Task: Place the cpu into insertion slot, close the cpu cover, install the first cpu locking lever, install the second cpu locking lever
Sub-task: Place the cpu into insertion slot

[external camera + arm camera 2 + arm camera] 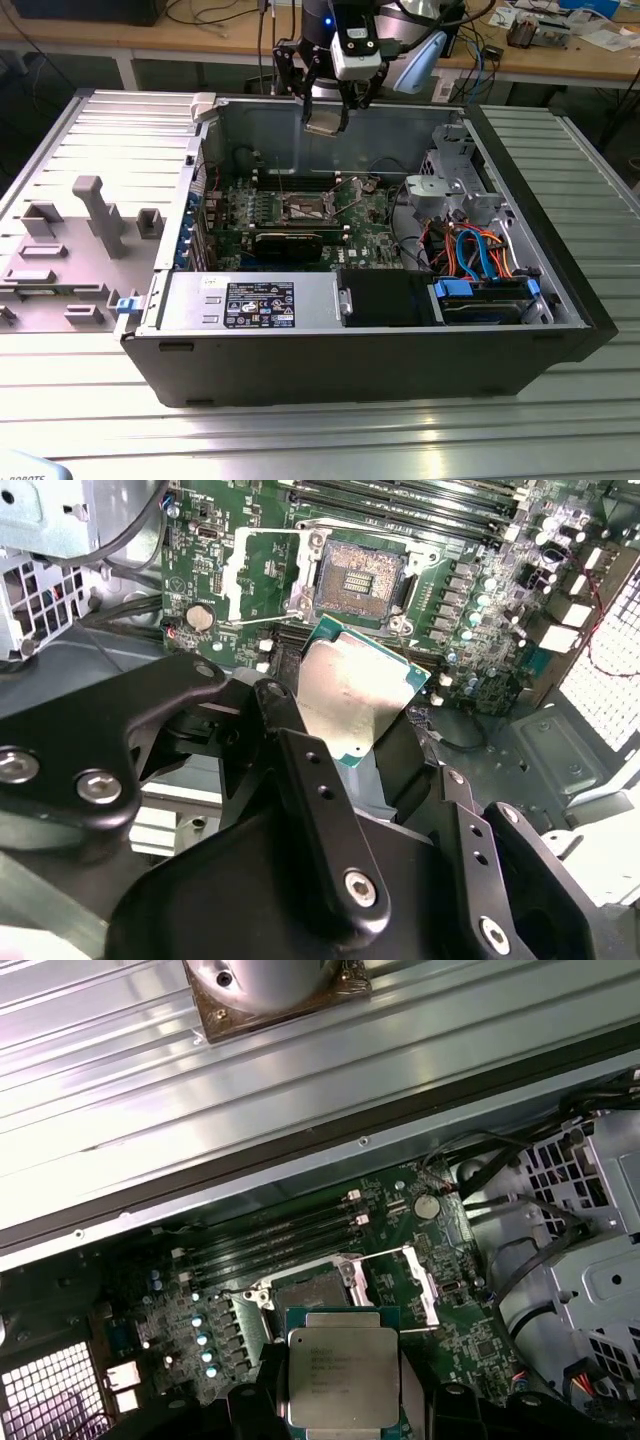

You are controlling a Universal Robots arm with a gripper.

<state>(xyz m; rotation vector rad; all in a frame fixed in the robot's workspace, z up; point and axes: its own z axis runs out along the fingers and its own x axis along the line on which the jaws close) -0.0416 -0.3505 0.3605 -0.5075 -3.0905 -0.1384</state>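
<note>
In the exterior view, the gripper (pixel 326 118) hangs at about twelve o'clock, over the far wall of the open computer case (pixel 560 300). It is clamped on the cpu (pixel 322 128), which is in the air. The insertion slot (pixel 305 208) lies toward six o'clock from the chip, well apart from it on the green board (pixel 370 235). From here I judge that none of the four steps is finished. In the second wrist view, the cpu (pixel 350 685) sits tilted between the black fingers (pixel 300 770). The insertion slot (pixel 360 578) beyond it is bare, with its contact field showing. The cpu cover (pixel 232 580) stands swung open just beside it. In the first wrist view, the cpu (pixel 340 1375) is partly cut off by the picture's edge. It also hides the near rim of the insertion slot (pixel 305 1288), and the cpu cover (pixel 422 1288) lies folded back alongside. I cannot make out the locking levers with any certainty in these views.
</note>
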